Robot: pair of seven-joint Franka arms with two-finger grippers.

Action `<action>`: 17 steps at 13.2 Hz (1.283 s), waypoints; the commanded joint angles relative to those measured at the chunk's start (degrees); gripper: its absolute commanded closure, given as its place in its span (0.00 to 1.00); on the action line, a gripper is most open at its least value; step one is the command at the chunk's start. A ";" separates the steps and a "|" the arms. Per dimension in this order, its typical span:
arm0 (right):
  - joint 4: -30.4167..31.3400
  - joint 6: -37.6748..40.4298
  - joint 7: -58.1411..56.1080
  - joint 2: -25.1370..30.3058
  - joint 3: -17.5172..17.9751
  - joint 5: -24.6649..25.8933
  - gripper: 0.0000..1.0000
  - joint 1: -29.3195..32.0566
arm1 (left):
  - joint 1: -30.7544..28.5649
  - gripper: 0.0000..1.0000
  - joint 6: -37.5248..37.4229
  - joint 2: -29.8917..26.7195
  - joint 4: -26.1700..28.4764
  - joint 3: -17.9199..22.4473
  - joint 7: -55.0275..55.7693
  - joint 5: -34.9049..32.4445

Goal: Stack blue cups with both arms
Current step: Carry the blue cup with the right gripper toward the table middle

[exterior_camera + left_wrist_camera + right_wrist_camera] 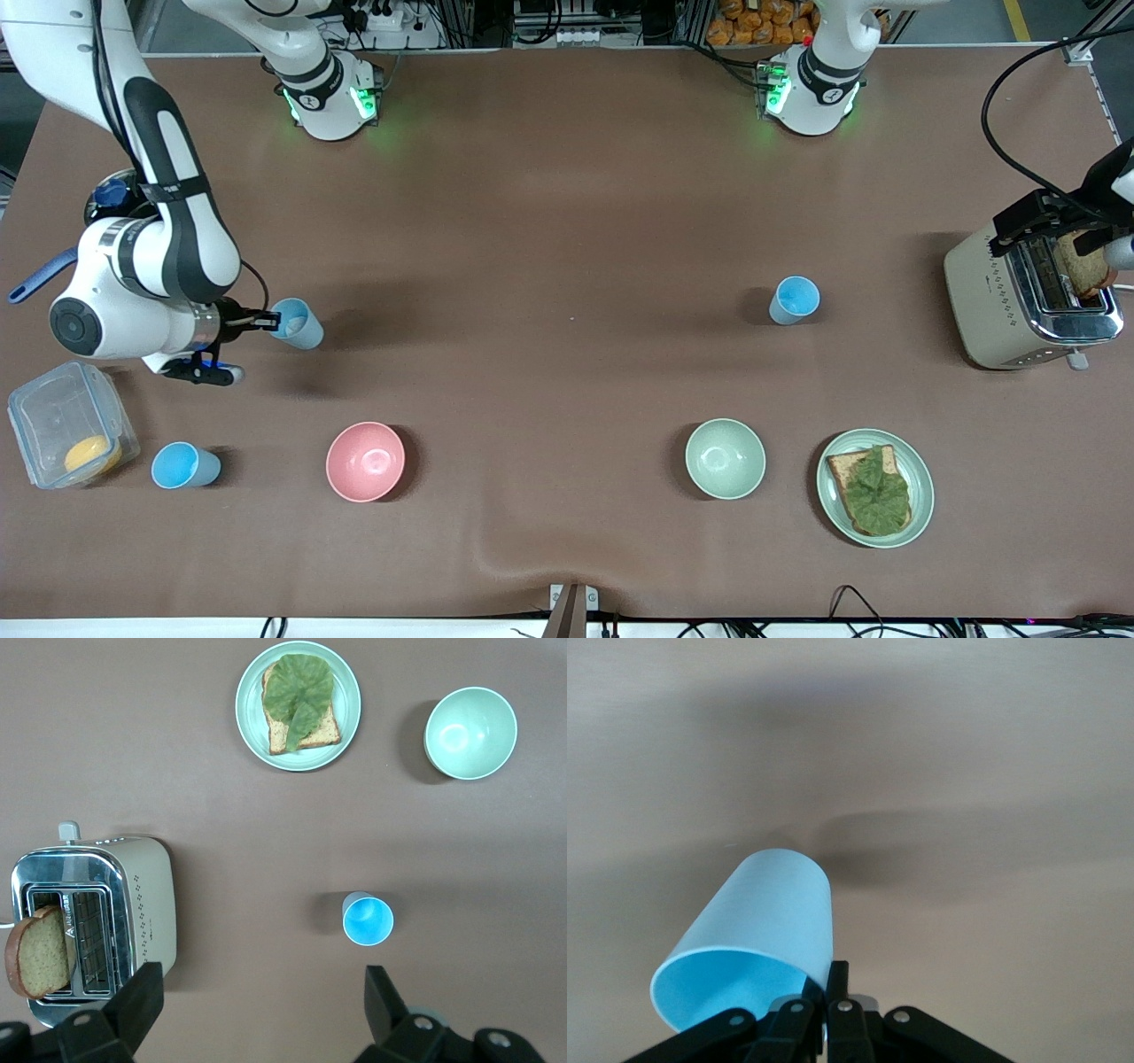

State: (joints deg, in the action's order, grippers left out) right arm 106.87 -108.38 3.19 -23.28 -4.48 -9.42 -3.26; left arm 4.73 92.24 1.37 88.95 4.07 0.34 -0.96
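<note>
Three blue cups show. A pale one (299, 324) (766, 921) is tilted, its mouth toward my right gripper (264, 320) (833, 981), which is shut on its rim wall, one finger inside and one outside. A brighter blue cup (184, 465) stands nearer the front camera, beside a clear box. Another bright blue cup (795, 299) (368, 920) stands upright toward the left arm's end. My left gripper (1045, 221) (257, 1001) hangs open and empty over the table by the toaster, apart from that cup.
A toaster (1019, 301) (146, 904) holds a bread slice (40, 955). A plate (921, 492) (252, 722) carries bread with lettuce. A pale green bowl (725, 458) (470, 733), a pink bowl (365, 461) and a clear lidded box (62, 425) stand nearer the front camera.
</note>
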 commanded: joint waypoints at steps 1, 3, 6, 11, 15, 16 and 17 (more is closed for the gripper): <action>-3.76 2.29 9.34 -0.45 -0.26 -3.13 1.00 -6.99 | 0.28 0.00 -0.83 0.30 -0.97 -0.12 0.89 0.70; -7.09 2.29 18.48 -2.37 -0.26 -8.13 1.00 -14.02 | 0.11 0.00 -0.83 0.30 -0.97 -0.12 0.89 0.61; -15.08 1.76 30.78 -8.25 -0.35 -14.73 1.00 -24.31 | -0.16 0.00 -0.83 0.30 -0.97 -0.12 0.89 0.61; -24.42 -2.61 42.25 -16.09 -0.35 -16.59 1.00 -34.87 | -0.25 0.00 0.40 0.74 -0.97 -0.12 0.89 0.52; -24.43 -4.92 42.69 -17.23 -0.35 -18.44 1.00 -39.27 | -0.16 0.00 0.49 0.74 -0.97 -0.12 0.89 0.52; -24.43 -5.00 42.69 -17.32 -0.35 -18.53 1.00 -39.89 | -0.16 0.00 0.92 0.91 -0.97 -0.12 0.89 0.52; -24.43 -5.53 42.69 -17.41 -0.35 -18.62 1.00 -40.41 | -0.16 0.00 1.89 1.17 -0.97 -0.12 0.89 0.52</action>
State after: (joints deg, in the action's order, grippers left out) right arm 84.20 -113.85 44.97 -39.61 -4.03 -26.60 -42.39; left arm 4.66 93.06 1.79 88.93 4.04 0.34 -0.96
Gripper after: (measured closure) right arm 0.969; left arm 0.000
